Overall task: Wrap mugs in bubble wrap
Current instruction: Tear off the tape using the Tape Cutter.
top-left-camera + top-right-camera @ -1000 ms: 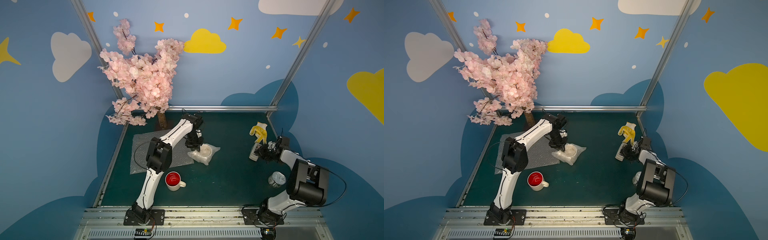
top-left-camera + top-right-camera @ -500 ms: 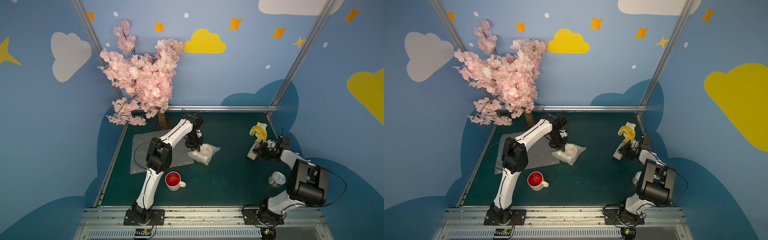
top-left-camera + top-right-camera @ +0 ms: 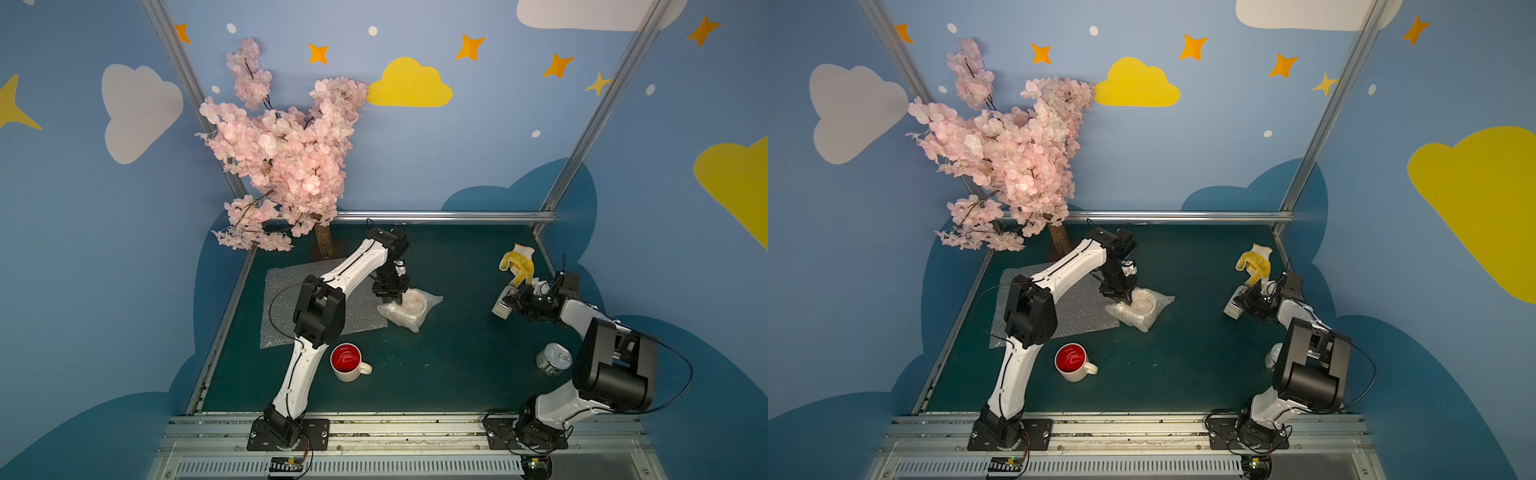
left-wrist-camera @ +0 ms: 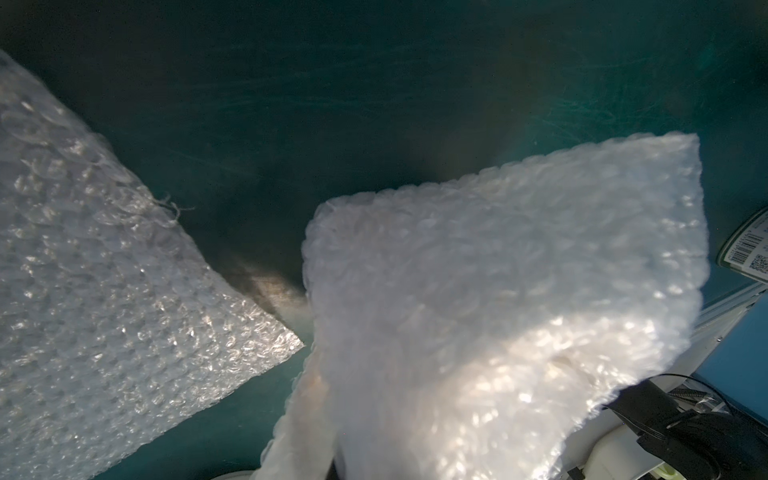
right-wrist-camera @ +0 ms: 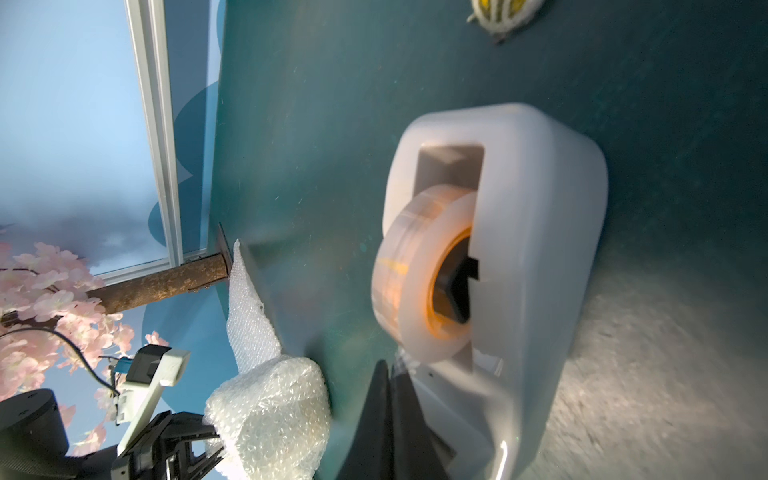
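Note:
A cream mug with a red inside (image 3: 349, 374) (image 3: 1073, 374) stands upright and bare near the table's front. One bubble wrap sheet (image 3: 282, 299) (image 4: 104, 291) lies flat on the left. A lumpy bubble wrap bundle (image 3: 409, 311) (image 3: 1142, 311) (image 4: 498, 311) (image 5: 274, 415) with a cream shape inside sits mid-table. My left gripper (image 3: 395, 301) (image 3: 1124, 300) is at the bundle's left edge, shut on the wrap; its jaws are hidden behind the film in the left wrist view. My right gripper (image 3: 515, 301) (image 5: 388, 374) is shut on the tape end at a white tape dispenser (image 3: 502, 307) (image 5: 532, 249).
A yellow-and-white glove (image 3: 517, 262) lies behind the dispenser at the right edge. A small metal can (image 3: 553, 358) stands beside the right arm. A pink blossom tree (image 3: 286, 158) rises from the back left corner, its trunk (image 3: 324, 245) just behind the flat sheet.
The tape dispenser has shifted slightly to the left with the right gripper at it. The left arm and the bundle have not moved.

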Tool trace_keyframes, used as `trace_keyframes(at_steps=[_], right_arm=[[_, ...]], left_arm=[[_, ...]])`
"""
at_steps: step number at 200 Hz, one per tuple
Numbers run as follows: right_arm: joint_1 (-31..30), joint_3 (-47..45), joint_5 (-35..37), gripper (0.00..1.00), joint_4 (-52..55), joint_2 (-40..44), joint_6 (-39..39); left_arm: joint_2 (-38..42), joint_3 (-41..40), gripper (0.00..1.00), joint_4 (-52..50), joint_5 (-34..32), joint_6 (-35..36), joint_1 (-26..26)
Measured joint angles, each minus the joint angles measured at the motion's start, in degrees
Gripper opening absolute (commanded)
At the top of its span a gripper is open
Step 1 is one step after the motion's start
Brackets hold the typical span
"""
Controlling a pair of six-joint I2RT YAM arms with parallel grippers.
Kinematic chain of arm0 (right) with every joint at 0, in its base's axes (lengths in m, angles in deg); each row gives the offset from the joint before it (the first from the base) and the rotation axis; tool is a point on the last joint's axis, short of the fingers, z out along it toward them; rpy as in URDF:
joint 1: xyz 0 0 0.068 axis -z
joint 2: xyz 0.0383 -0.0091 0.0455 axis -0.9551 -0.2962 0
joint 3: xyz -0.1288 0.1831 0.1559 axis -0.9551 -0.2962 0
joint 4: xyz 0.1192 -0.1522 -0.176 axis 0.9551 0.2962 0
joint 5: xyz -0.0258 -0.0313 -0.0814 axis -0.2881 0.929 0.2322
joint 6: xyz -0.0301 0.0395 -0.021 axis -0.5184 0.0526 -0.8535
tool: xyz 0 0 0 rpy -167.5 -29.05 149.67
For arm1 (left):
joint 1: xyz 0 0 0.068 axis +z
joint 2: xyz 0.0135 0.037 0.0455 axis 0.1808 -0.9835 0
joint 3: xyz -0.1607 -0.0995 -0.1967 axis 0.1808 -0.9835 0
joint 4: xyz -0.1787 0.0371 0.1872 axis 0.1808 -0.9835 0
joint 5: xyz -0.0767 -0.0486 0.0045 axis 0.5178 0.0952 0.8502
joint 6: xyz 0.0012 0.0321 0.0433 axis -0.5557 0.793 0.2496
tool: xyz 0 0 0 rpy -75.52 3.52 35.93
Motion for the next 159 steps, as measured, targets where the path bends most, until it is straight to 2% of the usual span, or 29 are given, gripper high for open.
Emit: trace_keyframes(at_steps=[72,159], right_arm=[[-0.1,0.0,-4.7,0.0,-1.4,-0.5,0.5],[-0.9,0.2,-6.0,0.0,0.1,-1.2,-2.4]], left_arm=[[0.0,0.0,0.03,0.2,0.4,-0.2,-0.1],[0.0,0.0,0.03,0.2,0.4,-0.2,-0.1]])
